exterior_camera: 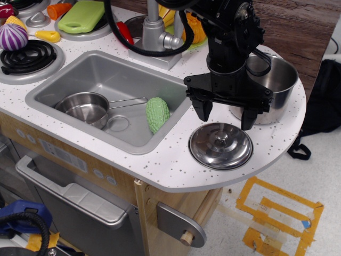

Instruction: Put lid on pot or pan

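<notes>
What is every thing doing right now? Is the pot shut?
lid: flat on the counter, knob up, not on the pot.
pot: upright, uncovered.
pincer: open, above the lid, holding nothing.
saucepan: upright in the sink, empty.

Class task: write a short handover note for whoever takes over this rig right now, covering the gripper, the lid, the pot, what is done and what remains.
Gripper: open, empty, hanging just above the lid's far edge.
Lid: knob up, flat on the counter right of the sink, in front of the pot.
Pot: upright at the counter's far right, uncovered, partly hidden by the arm.
Done: nothing yet; the lid is ungrasped.
Left: grasp the lid, lift it, set it on the pot.
</notes>
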Motion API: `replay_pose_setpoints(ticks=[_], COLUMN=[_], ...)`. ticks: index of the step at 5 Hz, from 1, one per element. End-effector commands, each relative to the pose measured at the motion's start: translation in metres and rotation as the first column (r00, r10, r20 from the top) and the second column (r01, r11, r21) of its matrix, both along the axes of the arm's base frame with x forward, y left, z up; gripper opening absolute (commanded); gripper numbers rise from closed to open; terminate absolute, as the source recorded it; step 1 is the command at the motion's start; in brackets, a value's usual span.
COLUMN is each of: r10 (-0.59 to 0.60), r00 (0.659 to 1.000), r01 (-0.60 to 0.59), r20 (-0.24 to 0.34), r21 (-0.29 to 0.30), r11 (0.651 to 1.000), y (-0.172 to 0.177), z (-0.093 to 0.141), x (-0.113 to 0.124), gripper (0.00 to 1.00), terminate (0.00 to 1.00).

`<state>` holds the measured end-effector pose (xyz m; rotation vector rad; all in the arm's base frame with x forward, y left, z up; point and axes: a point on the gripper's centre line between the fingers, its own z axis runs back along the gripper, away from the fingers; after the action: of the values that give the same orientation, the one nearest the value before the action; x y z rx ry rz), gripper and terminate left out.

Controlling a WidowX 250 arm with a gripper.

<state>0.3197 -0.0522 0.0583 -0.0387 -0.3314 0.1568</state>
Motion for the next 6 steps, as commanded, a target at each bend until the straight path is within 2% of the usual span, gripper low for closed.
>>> replay_pose_setpoints(ticks=[1, 3, 5, 6], r10=[0.000, -0.009, -0.023, -0.019], r00=[1.000, 1.000, 1.000, 1.000], r01=[0.000, 0.009, 0.021, 0.019], r20=[0.000, 0.008, -0.010, -0.006], r21=[0.000, -0.023, -0.108, -0.105], r11=[1.000, 1.000, 0.994, 0.994], y=[0.000, 0.002, 0.009, 0.009], z=[0.000, -0.009, -0.025, -0.028], x=[0.000, 0.005, 0.010, 0.009], gripper=[1.00, 1.00, 1.00, 1.00], terminate=[0.00, 0.00, 0.00, 0.00])
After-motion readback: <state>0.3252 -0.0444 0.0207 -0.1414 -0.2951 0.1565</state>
